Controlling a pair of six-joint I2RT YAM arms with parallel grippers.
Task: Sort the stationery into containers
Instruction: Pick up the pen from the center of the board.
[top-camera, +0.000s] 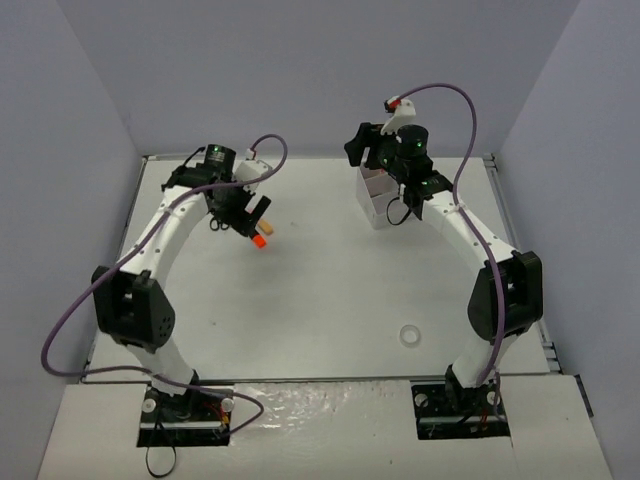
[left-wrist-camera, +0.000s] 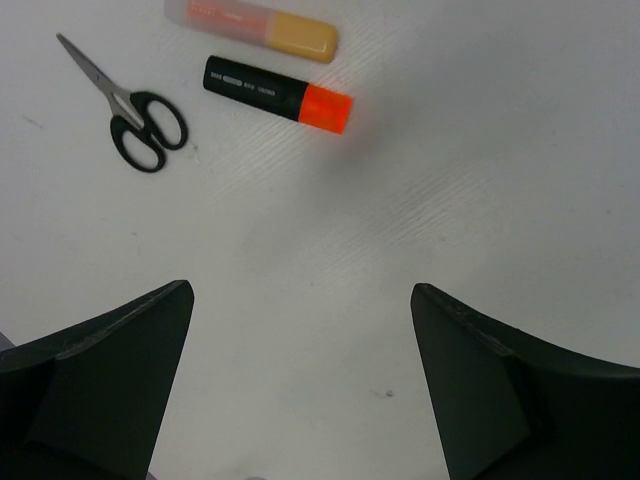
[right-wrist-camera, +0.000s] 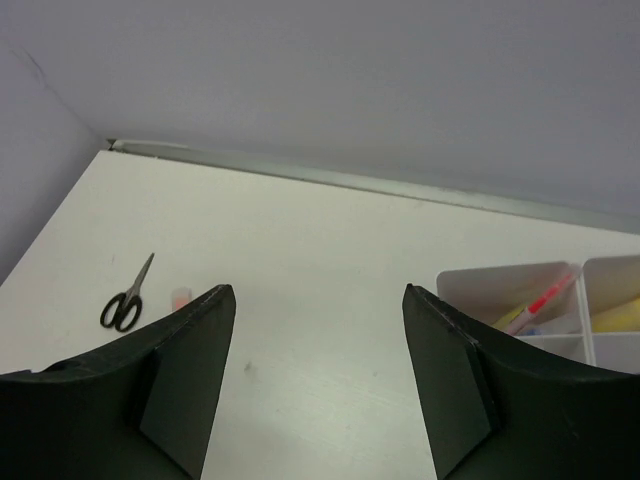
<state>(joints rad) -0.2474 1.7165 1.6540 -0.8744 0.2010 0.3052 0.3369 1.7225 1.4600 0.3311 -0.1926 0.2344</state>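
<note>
Small black scissors (left-wrist-camera: 140, 115), an orange-black highlighter (left-wrist-camera: 278, 94) and a peach highlighter (left-wrist-camera: 250, 22) lie on the table ahead of my left gripper (left-wrist-camera: 300, 288). That gripper hovers above the table, open and holding nothing. In the top view it (top-camera: 255, 215) hangs just above the orange-black highlighter (top-camera: 261, 240). My right gripper (right-wrist-camera: 318, 290) is open and empty beside the white organiser box (right-wrist-camera: 520, 285). The box holds a pink pen (right-wrist-camera: 545, 298) and a yellow highlighter (right-wrist-camera: 615, 315). A white tape ring (top-camera: 408, 334) lies near the right arm's base.
The right arm covers most of the organiser box (top-camera: 372, 185) in the top view. Grey walls close in the table on the left, back and right. From the right wrist, the scissors (right-wrist-camera: 125, 300) show far to the left.
</note>
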